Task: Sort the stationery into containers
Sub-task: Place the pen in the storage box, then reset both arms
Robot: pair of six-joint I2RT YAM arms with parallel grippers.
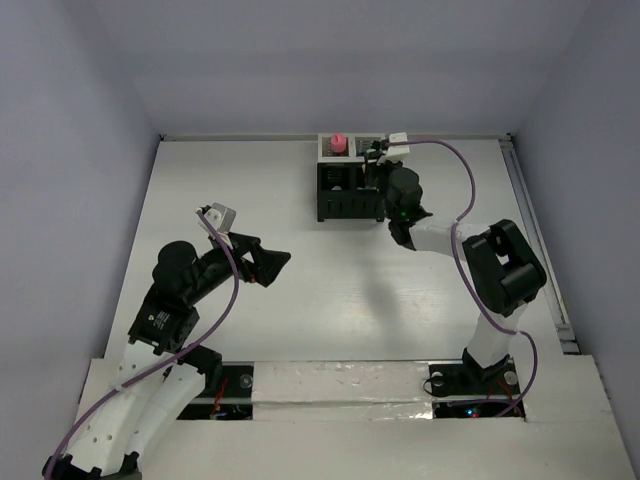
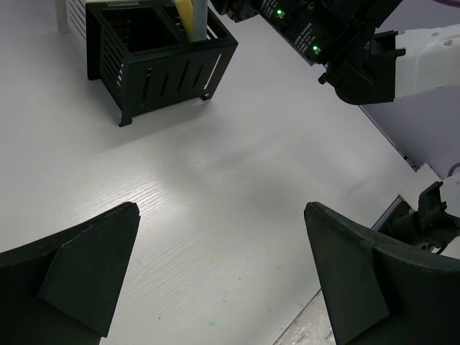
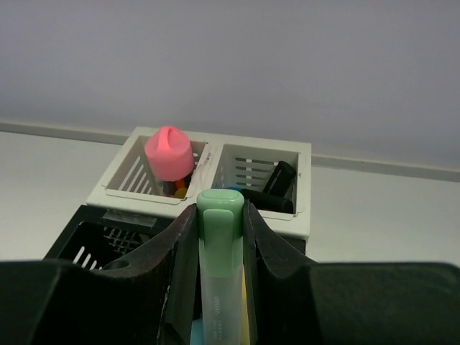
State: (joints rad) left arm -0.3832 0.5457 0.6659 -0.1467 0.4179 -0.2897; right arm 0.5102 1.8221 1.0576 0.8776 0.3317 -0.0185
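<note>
Right arm's on the job. The right fingers (image 3: 171, 262) are closed most of the way on a green marker (image 3: 221, 210), one finger against each side of the barrel. The marker's long axis runs upright across the fingers, green cap up and barrel pointing down.

Straight ahead of and below that cap sits the organizer (image 1: 350, 205), at the far side of the desk (image 1: 330, 300). From the right wrist, the cap lines up with the middle where the four compartments meet, but the barrel reaches down into the near right black one. In the far white pair, the pink tube (image 3: 169, 152) stands in the left one and black pens (image 3: 277, 188) lie in the right. A yellow pen (image 2: 192, 16) stands in a near black one.

The left fingers (image 2: 83, 266) are spread wide with nothing in them, well back from the organizer over bare desk.

My read: the drop turns only on letting go. The right arm is the nearer one by far.
</note>
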